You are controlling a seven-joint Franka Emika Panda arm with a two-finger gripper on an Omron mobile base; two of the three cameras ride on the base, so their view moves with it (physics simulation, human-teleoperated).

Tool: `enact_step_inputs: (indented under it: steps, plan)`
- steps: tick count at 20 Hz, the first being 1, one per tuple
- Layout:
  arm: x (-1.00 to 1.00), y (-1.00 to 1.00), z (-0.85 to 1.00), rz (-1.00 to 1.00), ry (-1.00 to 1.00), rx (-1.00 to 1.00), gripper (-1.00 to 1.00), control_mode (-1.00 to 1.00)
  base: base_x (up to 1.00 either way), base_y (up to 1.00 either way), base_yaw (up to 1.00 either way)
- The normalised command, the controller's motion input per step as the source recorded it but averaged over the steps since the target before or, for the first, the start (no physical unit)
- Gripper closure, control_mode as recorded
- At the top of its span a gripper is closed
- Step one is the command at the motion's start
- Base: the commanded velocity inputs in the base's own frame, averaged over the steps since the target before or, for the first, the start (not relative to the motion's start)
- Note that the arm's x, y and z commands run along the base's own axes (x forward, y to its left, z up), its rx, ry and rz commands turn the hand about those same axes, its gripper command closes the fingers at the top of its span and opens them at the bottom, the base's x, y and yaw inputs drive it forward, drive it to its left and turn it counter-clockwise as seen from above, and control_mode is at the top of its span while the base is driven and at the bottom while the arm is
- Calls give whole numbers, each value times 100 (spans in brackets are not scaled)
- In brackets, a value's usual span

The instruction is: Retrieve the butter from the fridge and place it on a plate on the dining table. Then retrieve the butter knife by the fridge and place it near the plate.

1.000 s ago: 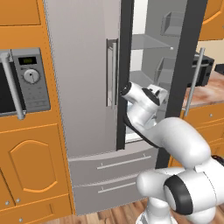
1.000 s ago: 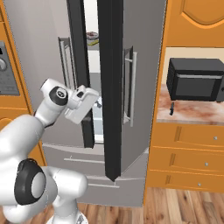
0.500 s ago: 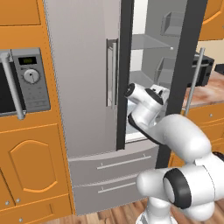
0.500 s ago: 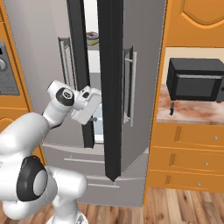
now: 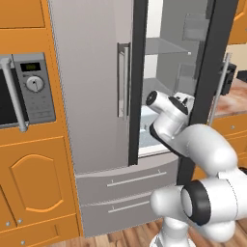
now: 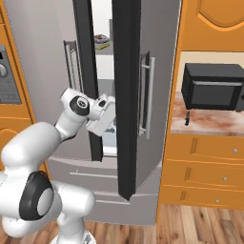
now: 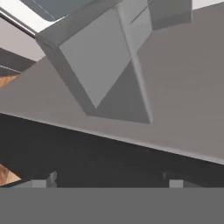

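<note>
Fridge [image 5: 91,87] seen with right door swung open, gripper [image 6: 108,125] reached into the gap at mid height, jaws spread wide with nothing held, butter knife [image 6: 187,119] lying on the right counter [image 6: 214,125] below the microwave [image 6: 212,86]

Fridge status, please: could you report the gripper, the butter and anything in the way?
Gripper in the fridge door gap, state unclear. Butter not identifiable. Butter knife on counter. Open right door crowds the arm.
</note>
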Motion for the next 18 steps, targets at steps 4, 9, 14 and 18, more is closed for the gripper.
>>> enact_step_inputs:
  steps: [4,9,14,18]
  plan:
    - [-32,-74,0,-4,0,0,-100,-100,0,0,0]
    - [-30,-98,0,0,0,0,-100,-100,0,0,0]
    - [-4,-100,0,0,5,5,-100,-100,0,0,0]
    - [-12,-34,2,-2,7,1,-100,-100,0,0,0]
